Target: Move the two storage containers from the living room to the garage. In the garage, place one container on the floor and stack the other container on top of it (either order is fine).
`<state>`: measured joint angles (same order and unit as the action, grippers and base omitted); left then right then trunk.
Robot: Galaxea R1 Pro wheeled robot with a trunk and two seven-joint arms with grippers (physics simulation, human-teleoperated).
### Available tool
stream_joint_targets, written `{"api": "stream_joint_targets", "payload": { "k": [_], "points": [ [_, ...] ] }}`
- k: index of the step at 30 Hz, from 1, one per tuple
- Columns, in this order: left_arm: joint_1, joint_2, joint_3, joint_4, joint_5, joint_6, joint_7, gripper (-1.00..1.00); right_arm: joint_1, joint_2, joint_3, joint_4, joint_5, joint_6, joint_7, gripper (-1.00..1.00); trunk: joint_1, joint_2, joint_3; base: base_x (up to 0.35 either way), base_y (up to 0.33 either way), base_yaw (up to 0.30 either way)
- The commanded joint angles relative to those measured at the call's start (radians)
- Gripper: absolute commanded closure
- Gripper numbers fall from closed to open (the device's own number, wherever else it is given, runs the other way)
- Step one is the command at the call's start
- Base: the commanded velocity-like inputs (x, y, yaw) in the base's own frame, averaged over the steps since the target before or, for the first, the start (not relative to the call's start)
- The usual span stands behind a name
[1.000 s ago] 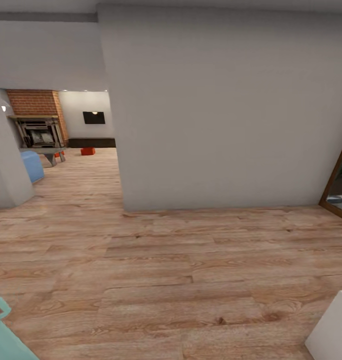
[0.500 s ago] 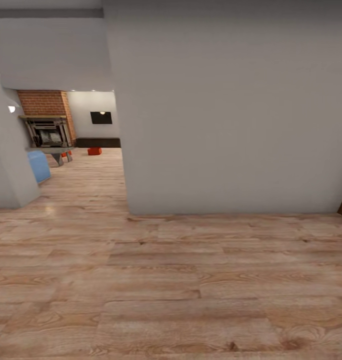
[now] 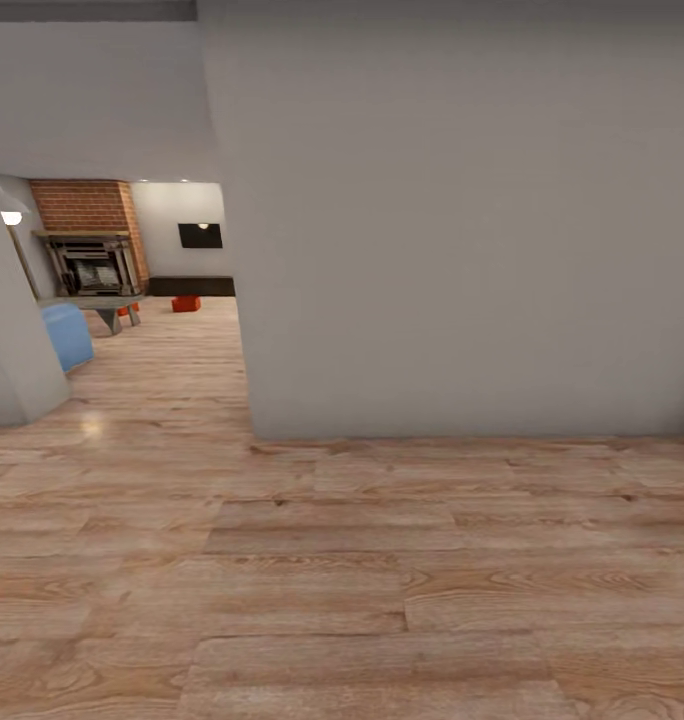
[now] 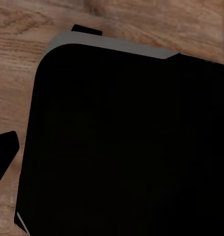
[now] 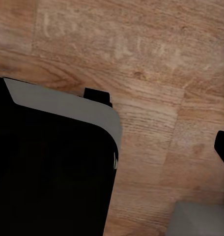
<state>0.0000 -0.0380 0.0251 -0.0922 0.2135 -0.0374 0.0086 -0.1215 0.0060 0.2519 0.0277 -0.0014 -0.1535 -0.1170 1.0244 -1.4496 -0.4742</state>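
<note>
Far down the hallway, in the living room, one orange-red storage container (image 3: 186, 303) sits on the wood-plank floor in front of the long dark cabinet (image 3: 190, 286). A second orange-red patch (image 3: 132, 310) shows behind the legs of a low grey table (image 3: 102, 300); it looks like the other container, mostly hidden. Both wrist views look down at the robot's black base (image 4: 126, 147) (image 5: 48, 172) over the planks. A single dark fingertip (image 4: 4, 152) shows at the edge of the left wrist view, and another fingertip (image 5: 223, 147) at the edge of the right wrist view.
A broad grey wall (image 3: 462, 250) stands straight ahead, and its corner (image 3: 244, 400) bounds the opening at the left. A second grey wall corner (image 3: 12, 360) narrows that opening. Beyond are a blue sofa (image 3: 65, 335), brick fireplace (image 3: 87, 215) and wall TV (image 3: 200, 235).
The whole head view has shifted with the camera. A teal object and a white box have dropped out of the picture's edges, and only a small corner of the wood door frame still shows. The far container keeps its place on the floor.
</note>
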Motion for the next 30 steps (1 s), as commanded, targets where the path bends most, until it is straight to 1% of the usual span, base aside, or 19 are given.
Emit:
{"api": "stream_joint_targets", "payload": {
  "k": [1, 4, 7, 30],
  "points": [
    [0.0, 0.0, 0.002, -0.001, 0.004, -0.001, 0.001, -1.0, -0.001, 0.001, 0.005, 0.003, 0.0, -0.004, -0.004, -1.0, 0.001, 0.0, -0.001, 0.324, 0.0, 0.0],
    [0.0, 0.0, 0.001, 0.0, 0.004, 0.002, 0.001, -1.0, -0.001, 0.001, 0.006, 0.003, 0.0, -0.003, -0.004, -1.0, 0.001, 0.0, -0.001, 0.324, 0.0, 0.002],
    [0.0, 0.0, 0.0, 0.0, 0.004, 0.006, 0.001, -1.0, -0.001, 0.0, 0.007, 0.003, 0.0, -0.003, -0.003, -1.0, 0.001, 0.0, -0.001, 0.324, 0.03, 0.211],
    [0.0, 0.0, 0.002, 0.0, 0.004, 0.007, 0.001, -1.0, -0.001, -0.001, 0.006, 0.003, 0.001, -0.01, -0.004, -1.0, 0.001, 0.0, -0.001, 0.324, 0.07, 0.27]
  ]
}}
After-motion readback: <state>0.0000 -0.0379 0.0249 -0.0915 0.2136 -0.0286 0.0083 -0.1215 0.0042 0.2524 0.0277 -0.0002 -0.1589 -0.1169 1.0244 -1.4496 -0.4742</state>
